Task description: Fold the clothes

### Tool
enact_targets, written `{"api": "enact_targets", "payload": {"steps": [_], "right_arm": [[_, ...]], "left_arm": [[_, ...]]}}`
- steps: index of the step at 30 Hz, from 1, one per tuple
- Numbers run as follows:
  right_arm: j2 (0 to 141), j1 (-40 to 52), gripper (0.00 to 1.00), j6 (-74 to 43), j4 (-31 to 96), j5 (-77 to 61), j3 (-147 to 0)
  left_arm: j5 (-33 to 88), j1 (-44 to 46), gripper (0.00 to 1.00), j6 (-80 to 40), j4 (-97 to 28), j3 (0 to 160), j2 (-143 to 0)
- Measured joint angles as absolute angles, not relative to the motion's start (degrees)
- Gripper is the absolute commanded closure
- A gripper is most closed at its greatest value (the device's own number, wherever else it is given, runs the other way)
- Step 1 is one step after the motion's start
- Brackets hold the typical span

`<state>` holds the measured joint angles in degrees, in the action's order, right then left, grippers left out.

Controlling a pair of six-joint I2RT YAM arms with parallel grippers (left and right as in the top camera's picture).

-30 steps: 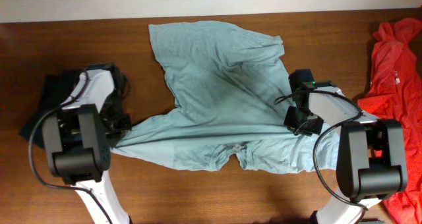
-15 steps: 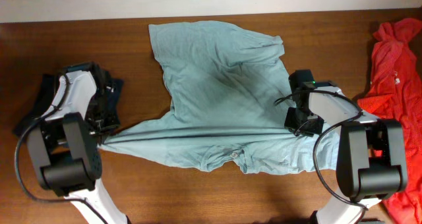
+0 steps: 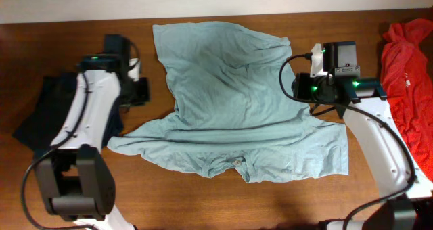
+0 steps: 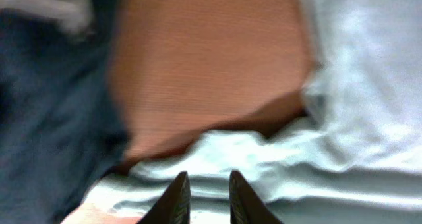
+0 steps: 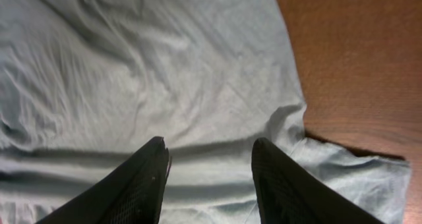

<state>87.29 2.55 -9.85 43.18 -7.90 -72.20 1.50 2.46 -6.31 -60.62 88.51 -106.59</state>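
Teal tee [image 3: 237, 101] spread on table [image 3: 61, 40], L end effector [image 4: 207, 178] slightly parted, R end effector [image 5: 210, 146] wide, both empty

The wooden table [image 3: 223, 206] bears a pale teal T-shirt [image 3: 230, 101], navy garment [image 3: 46, 113] and red-orange garment [image 3: 406, 74].

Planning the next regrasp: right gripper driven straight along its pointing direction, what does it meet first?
The T-shirt: the open right gripper points straight onto its wrinkled cloth. How far off the cloth lies is unclear.
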Motion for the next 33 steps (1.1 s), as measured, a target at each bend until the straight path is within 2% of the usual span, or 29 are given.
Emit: {"api": "enact_targets", "payload": {"steps": [9, 12, 16, 23, 33], "right_arm": [[92.6, 2.55, 0.55, -9.74, 44.14, -9.41, -72.12], [92.9, 2.55, 0.56, -9.89, 44.53, -9.47, -72.12], [93.08, 2.55, 0.66, -10.57, 43.57, -9.98, -72.12], [99.24, 2.55, 0.82, -11.18, 34.33, -15.59, -72.12], [113.8, 2.55, 0.88, -13.58, 22.7, -21.54, -72.12]], "left_arm": [[6.55, 14.85, 0.88, 12.43, -57.56, 88.01, -108.47], [6.83, 16.91, 0.92, 15.22, -57.47, 86.11, -111.37], [6.87, 17.06, 0.95, 15.66, -57.43, 83.22, -116.11], [6.9, 16.91, 0.95, 15.0, -57.23, 80.25, -118.04], [7.22, 16.86, 0.96, 12.6, -55.61, 75.37, -115.61]]}}
